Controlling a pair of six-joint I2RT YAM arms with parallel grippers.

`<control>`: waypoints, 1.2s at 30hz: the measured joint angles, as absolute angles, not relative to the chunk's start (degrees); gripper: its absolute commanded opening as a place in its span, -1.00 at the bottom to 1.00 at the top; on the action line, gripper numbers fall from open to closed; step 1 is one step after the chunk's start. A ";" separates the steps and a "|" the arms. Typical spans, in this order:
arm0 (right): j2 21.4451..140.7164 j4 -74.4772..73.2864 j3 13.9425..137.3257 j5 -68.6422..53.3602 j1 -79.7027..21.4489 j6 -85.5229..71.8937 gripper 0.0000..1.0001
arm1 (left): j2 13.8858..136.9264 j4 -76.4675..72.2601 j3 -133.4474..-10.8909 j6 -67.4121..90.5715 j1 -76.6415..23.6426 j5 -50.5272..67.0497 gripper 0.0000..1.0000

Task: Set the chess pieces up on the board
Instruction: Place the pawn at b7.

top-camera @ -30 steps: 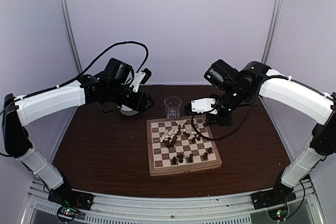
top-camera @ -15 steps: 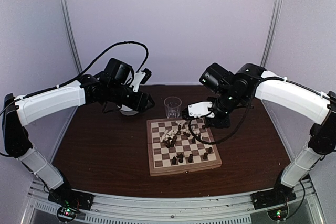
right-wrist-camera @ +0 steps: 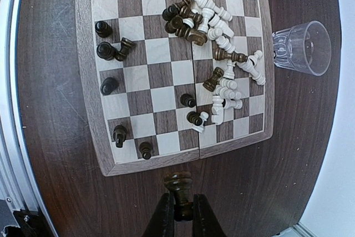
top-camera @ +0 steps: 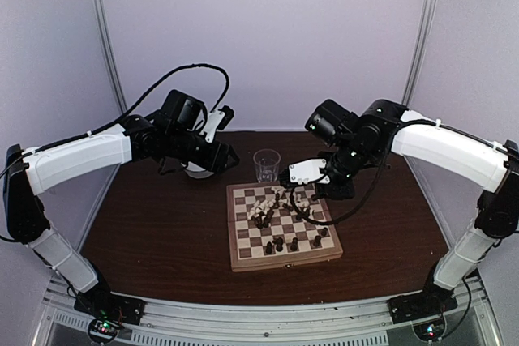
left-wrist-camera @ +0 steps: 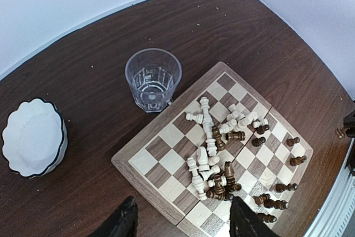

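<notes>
Fingers [right-wrist-camera: 162,217] of the right gripper [right-wrist-camera: 179,205] are pinched on a dark chess piece [right-wrist-camera: 178,183], gripped by its head end so that its wider base stands clear of the tips. The held piece hangs above the dark tabletop [right-wrist-camera: 50,154], just off one edge of the board [right-wrist-camera: 86,81] and not over any square. The left gripper [left-wrist-camera: 183,210] has its two dark fingers spread apart with nothing between them. It is raised to the left of the board. The board is a light wooden square with brown and cream checks and a pale rim, lying flat in the middle of the table. A jumbled heap of pieces [right-wrist-camera: 222,65] lies on its half nearer the back wall. Most of the heap is cream-white pieces toppled on their sides, with several dark ones tangled among them. A few dark pieces [right-wrist-camera: 105,51] sit spaced out along the side nearest the arm bases, and two more dark ones are near the centre, one touching a fallen white piece. A clear drinking glass [right-wrist-camera: 302,48] stands upright on the table just beside the far edge of the board. A white scalloped bowl [left-wrist-camera: 32,137] with a dark rim sits well apart from the board, to the left of the glass. In the overhead view both arms reach in from either side, the right over the far right part of the board, the left above the bowl.
</notes>
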State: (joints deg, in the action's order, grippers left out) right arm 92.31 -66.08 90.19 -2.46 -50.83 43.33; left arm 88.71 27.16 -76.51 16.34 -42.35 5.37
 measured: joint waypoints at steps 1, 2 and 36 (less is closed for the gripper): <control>92.31 -66.11 90.19 -2.42 -50.83 43.33 -1.00 | 88.71 27.16 -76.51 16.36 -42.35 5.37 0.14; 92.31 -66.13 90.19 -2.35 -50.83 43.33 -1.00 | 88.71 27.16 -76.51 16.34 -42.35 5.37 0.14; 92.31 -66.17 89.95 -1.02 -51.09 43.38 -1.00 | 88.71 27.16 -76.49 16.36 -42.35 5.43 0.14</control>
